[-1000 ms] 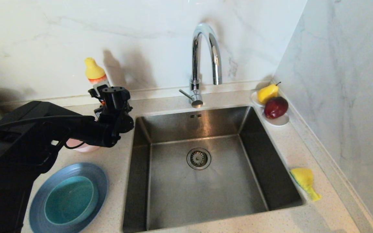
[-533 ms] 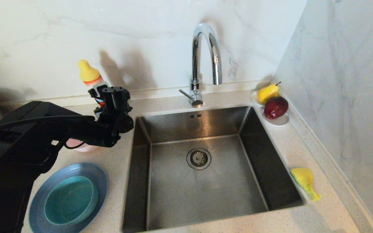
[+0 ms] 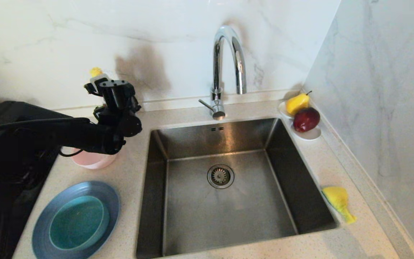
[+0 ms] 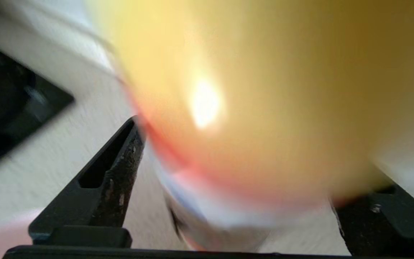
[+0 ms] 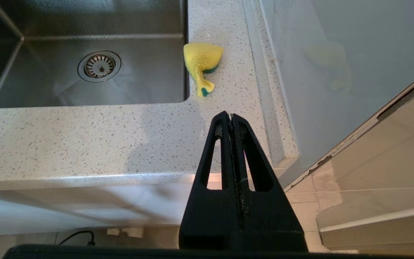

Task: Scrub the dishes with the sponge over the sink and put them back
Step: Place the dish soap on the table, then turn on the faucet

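My left gripper [image 4: 235,187] spread wide around the bottle [image 4: 250,108], head view hides that, right gripper [image 5: 231,117] pinched together before the sponge [image 5: 201,61], unseen from the head.

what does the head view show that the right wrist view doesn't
Only the head view shows the chrome arched tap, the wide grey-blue round plate with the smaller teal bowl in it, the small pale pink bowl, and the left claw at the yellow-capped bottle.

Only the right wrist view shows the right claw, shut, off the counter's front edge.

Both show the square steel sink, its round drain strainer, and the crumpled yellow sponge.
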Robot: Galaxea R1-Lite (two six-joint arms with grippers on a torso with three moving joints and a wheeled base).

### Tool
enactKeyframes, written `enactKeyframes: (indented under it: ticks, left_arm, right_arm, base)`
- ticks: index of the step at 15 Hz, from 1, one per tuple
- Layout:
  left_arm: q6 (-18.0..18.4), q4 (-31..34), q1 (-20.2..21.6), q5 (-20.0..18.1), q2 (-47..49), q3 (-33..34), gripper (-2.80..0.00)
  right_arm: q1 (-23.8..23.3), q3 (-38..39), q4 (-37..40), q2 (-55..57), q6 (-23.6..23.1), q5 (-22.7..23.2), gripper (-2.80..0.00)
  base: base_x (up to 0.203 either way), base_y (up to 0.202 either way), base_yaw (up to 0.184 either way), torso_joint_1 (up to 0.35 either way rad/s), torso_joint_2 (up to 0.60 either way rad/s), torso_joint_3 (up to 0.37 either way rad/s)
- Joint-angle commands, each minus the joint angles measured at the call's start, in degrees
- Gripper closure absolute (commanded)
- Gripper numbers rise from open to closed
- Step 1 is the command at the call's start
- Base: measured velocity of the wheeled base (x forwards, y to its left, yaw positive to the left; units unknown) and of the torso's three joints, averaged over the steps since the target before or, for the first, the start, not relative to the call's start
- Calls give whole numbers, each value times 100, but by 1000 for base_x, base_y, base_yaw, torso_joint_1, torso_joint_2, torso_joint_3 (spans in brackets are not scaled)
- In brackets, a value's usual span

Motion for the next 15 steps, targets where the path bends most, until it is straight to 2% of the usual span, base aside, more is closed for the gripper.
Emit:
enactKeyframes:
  ticks: [1, 10, 11, 13, 15]
  left_arm:
    - [10, 76, 6, 27, -661, 39, -280]
    - [28, 1009, -1, -25, -2544, 271, -280]
    - [27, 1236, -1, -38, -2768, 276, 0]
    - [-8, 1707, -1, -193, -3196, 240, 0]
    - [-79, 2345, -5, -655, -3678, 211, 0]
  right_arm:
    - [2, 2, -10, -2, -4, 2, 0]
    - [2, 2, -1, -2, -4, 2, 0]
    - [2, -1, -4, -2, -7, 2, 0]
    - [2, 2, -3, -2, -11, 2, 0]
    - [2, 2, -1, -2, -4, 2, 0]
  base:
    - [0, 0, 0, 0, 0, 0]
    - [0, 0, 0, 0, 0, 0]
    - [0, 0, 0, 0, 0, 0]
    - [0, 0, 0, 0, 0, 0]
    - [0, 0, 0, 0, 0, 0]
